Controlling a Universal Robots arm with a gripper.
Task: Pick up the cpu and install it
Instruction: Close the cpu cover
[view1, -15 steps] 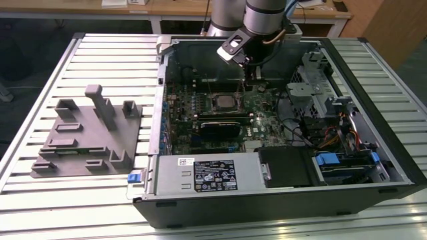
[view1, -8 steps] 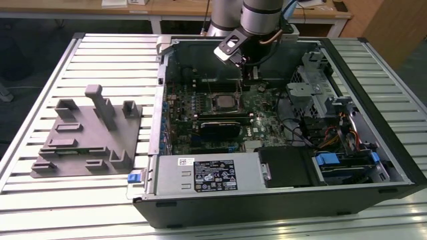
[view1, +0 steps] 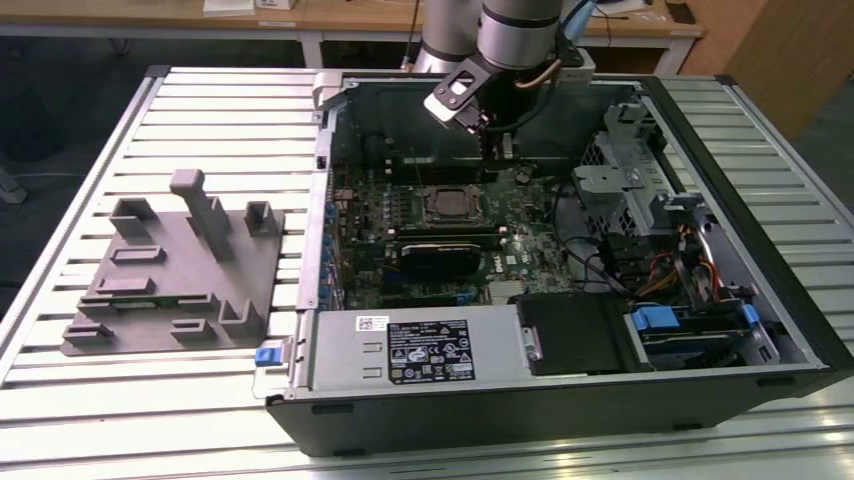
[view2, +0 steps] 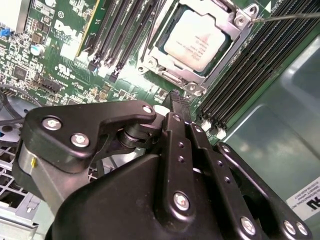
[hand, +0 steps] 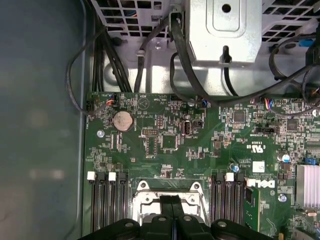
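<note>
Apparently the cpu (view2: 196, 41) already sits flat in its socket frame (view2: 170, 76) on the motherboard (hand: 165, 145), with the gripper (view2: 175, 100) closed tight on nothing near it, so seating likely wants checking with the tips kept off the frame and the thin latch wire (view2: 285, 17).

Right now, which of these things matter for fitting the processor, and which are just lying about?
Job: cpu sitting in its socket; gripper; motherboard.
Lying about: grey moulded tray; power supply; coin battery.
</note>
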